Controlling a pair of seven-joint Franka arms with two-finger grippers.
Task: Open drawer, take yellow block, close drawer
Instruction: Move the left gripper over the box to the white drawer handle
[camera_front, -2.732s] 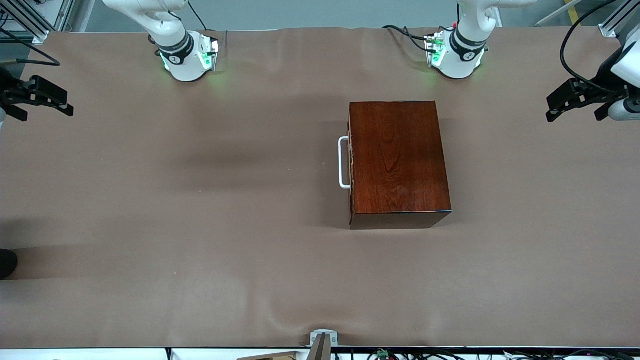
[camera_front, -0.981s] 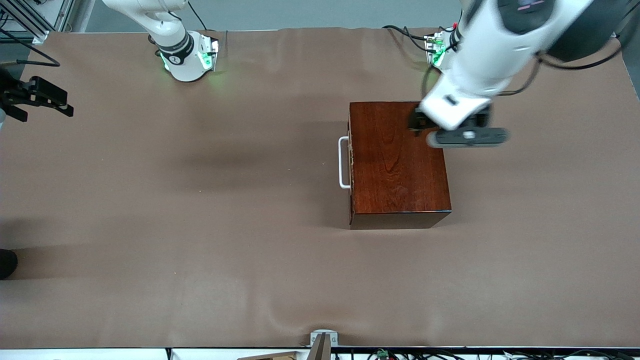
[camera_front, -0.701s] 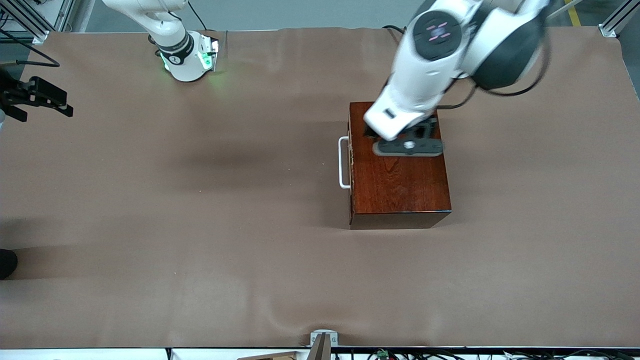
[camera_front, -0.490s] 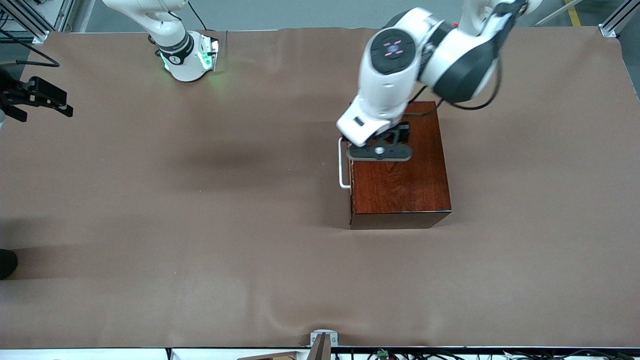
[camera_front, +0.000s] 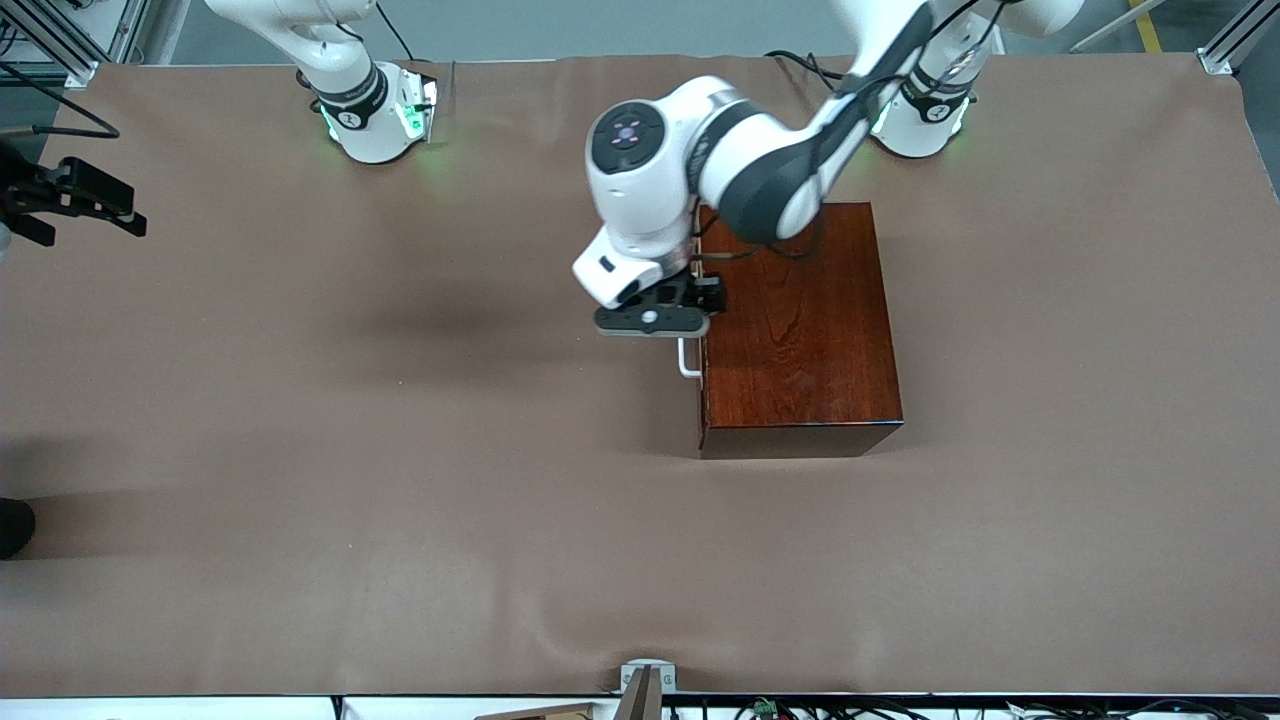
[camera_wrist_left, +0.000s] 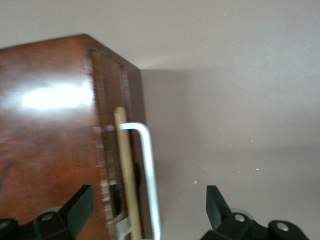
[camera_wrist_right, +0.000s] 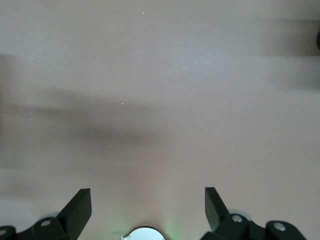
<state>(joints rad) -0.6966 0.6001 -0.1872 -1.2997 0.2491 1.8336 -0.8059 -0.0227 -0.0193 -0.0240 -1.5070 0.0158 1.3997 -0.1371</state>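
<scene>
While the drawer sits fully shut inside its wooden box, we hold the left gripper over the white handle, fingers spread wide apart. In the left wrist view the two dark fingertips straddle the bar with room on both sides, one toward the box top and one over bare cloth.

We see several ways this could go badly. If we come down off-centre, one finger could strike the box's top edge or the drawer front instead of slipping past the bar. The bar looks thin, round and smooth, so a loose pinch may slide along it or slip off when we pull. The box is glossy, hard and free-standing on a soft brown table cloth that shows wrinkles; a sticky drawer could drag the whole box toward the right arm's end of the table instead of opening. Nothing braces it.

We cannot see the yellow block anywhere; we judge it lies inside the closed drawer. A pale wood strip shows at the drawer front just beside the handle.

The right gripper waits near the table edge at the right arm's end, its fingers also parted over bare cloth.
</scene>
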